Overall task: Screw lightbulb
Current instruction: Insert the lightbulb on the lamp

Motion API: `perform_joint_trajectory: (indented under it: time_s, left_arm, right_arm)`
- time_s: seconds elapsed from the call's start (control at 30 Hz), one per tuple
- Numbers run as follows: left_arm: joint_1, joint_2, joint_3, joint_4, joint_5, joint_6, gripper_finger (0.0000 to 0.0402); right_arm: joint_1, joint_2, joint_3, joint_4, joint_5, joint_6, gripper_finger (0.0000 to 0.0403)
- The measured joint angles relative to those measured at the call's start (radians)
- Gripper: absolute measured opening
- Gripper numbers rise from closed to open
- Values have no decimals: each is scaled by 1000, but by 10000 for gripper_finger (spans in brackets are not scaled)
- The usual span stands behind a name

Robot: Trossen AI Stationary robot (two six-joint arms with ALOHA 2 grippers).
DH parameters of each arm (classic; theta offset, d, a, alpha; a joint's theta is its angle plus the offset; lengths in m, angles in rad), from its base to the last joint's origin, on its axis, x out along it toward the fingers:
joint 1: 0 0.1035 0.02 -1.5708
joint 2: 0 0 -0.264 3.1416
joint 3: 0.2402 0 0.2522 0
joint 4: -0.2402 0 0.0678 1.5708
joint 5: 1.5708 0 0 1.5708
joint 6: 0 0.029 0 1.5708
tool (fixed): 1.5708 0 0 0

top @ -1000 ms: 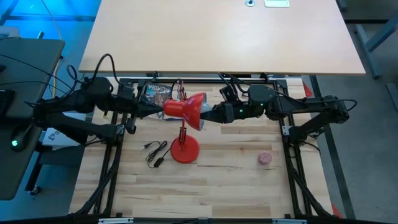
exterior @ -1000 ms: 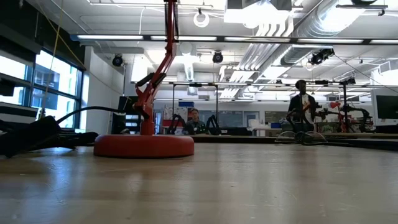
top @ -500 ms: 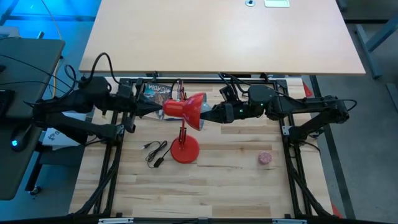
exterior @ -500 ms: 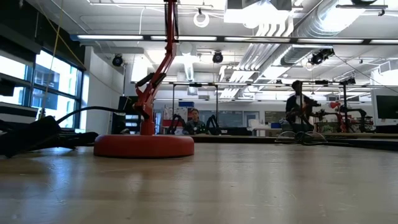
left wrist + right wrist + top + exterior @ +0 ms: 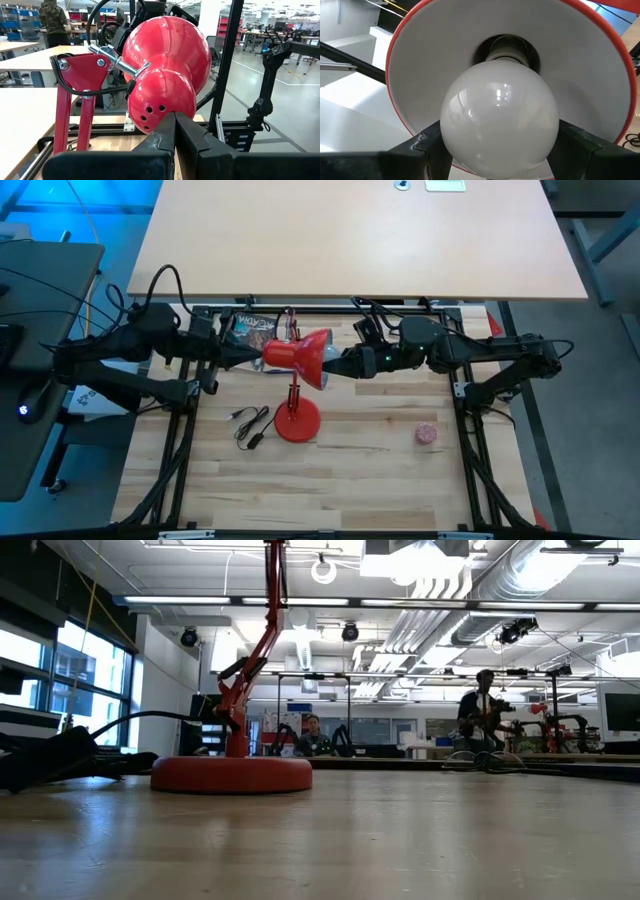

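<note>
Behind the worktop [image 5: 380, 480], the lab blurs; my right hand [image 5: 497, 150] pinches the lightbulb [image 5: 499, 116] inside the red lamp shade [image 5: 420, 75]. Thin, slick glass: grip its widest part gently. My left hand [image 5: 175, 131], pressed together, braces the shade.

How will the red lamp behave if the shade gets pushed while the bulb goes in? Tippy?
Red lamp probably resists tipping: its base is broad and flat. The shade hangs on a bolted joint, so it may swivel; the shut left gripper braces it. The lightbulb looks smooth, likely slippery and fragile.

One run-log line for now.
right gripper: holding lightbulb in lamp shade | left gripper: shut, against shade's back
</note>
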Motion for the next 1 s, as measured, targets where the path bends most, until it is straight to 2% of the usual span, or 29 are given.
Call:
perform_joint_trajectory:
  time_s: [0.23, 0.53, 1.0]
  left_arm:
    - [0, 12, 0, 3, 13, 0, 0]
    - [1, 21, 0, 6, 8, 1, 0]
    - [0, 21, 0, 5, -26, 62, 0]
  right_arm:
    - [0, -1, 0, 0, 0, 18, 247]
    - [0, -2, 0, 4, 23, 177, 247]
    - [0, -2, 1, -4, 51, 309, 247]
